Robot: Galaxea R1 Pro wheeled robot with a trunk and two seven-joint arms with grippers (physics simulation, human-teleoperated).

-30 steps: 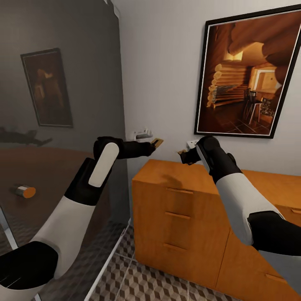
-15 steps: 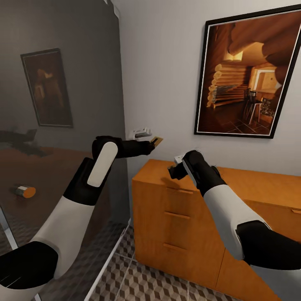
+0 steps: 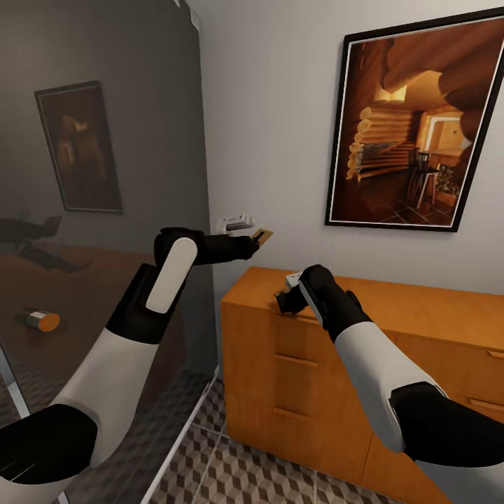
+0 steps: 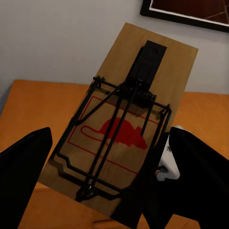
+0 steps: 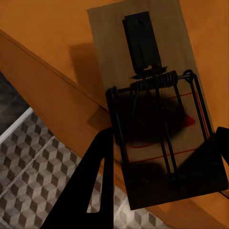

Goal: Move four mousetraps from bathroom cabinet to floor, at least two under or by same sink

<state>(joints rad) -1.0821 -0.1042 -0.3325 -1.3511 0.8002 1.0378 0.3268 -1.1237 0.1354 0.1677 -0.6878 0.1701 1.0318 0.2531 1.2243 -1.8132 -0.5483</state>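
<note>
- The orange-brown cabinet (image 3: 350, 364) stands on the cube-tiled bathroom floor (image 3: 231, 469), cut off at the edge.
- The right claw (image 3: 282, 301) has dropped lower, to the cabinet's front edge, pinching a mousetrap (image 5: 152, 100).
- The left claw (image 3: 256, 240) has stayed up, pinching another mousetrap (image 4: 126, 126).
- From the head view, both traps look tiny.
</note>
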